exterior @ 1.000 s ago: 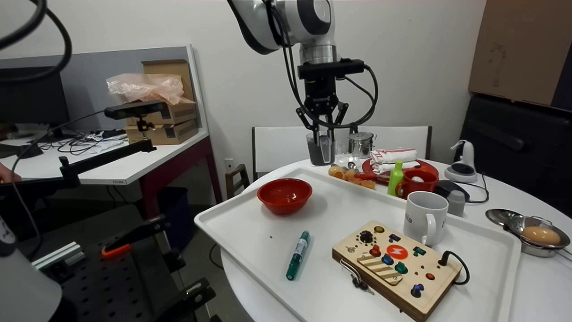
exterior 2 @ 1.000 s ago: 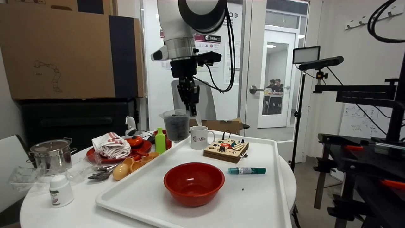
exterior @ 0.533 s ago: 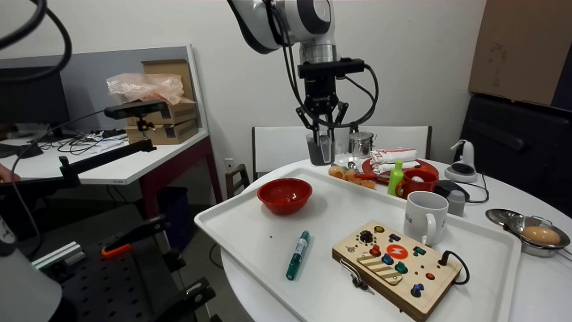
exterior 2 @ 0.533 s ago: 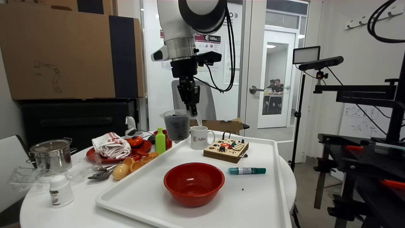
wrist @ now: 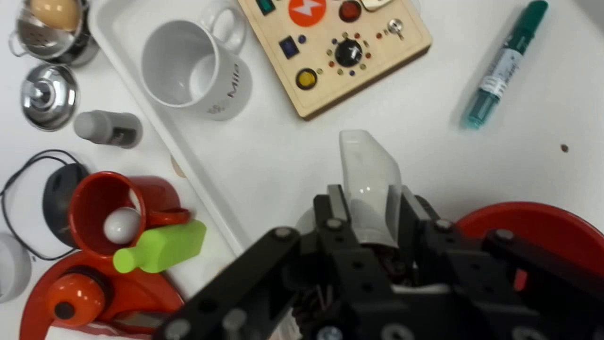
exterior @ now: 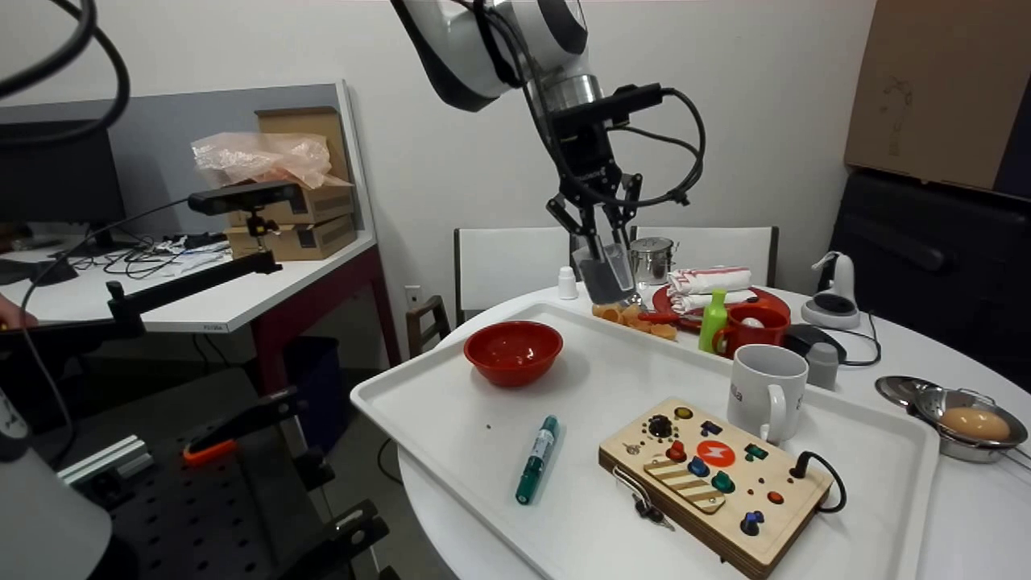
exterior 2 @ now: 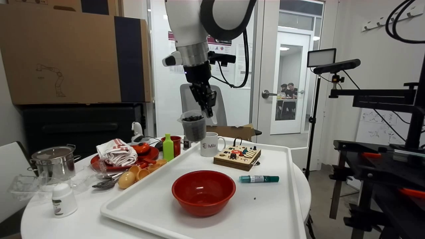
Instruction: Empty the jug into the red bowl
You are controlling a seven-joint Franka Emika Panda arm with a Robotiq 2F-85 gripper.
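- Far left in an exterior view, a steel pot (exterior 2: 58, 167) stands on the round white table (exterior 2: 88, 229), with a white capped bottle (exterior 2: 64, 200) near it.
- Further right, a folded white towel with red stripes (exterior 2: 117, 152) lies on a red plate (exterior 2: 153, 155); to its right stands a lime-green bottle (exterior 2: 168, 149).
- Then comes the jug (exterior 2: 195, 130) I carry: a cloudy, see-through plastic vessel, wider at the rim than at the base, with small dark pieces heaped inside that show grey through the wall. It hangs raised and tilted.
- At its side is my gripper (wrist: 373, 208); my jaws are narrowed onto the jug's translucent handle (wrist: 370, 172), pressing it from both sides.
- Nearer the camera, the red bowl (exterior 2: 203, 194) sits upright on the white tray (exterior 2: 146, 209), well apart from the jug, whose rim leans its way. It is round and glossy, with a bright glint inside.
- Behind and right of it, a white Mila mug (exterior 2: 208, 150), a knobbed wooden box (exterior 2: 234, 162) and a green marker (exterior 2: 259, 179) rest on the tray.
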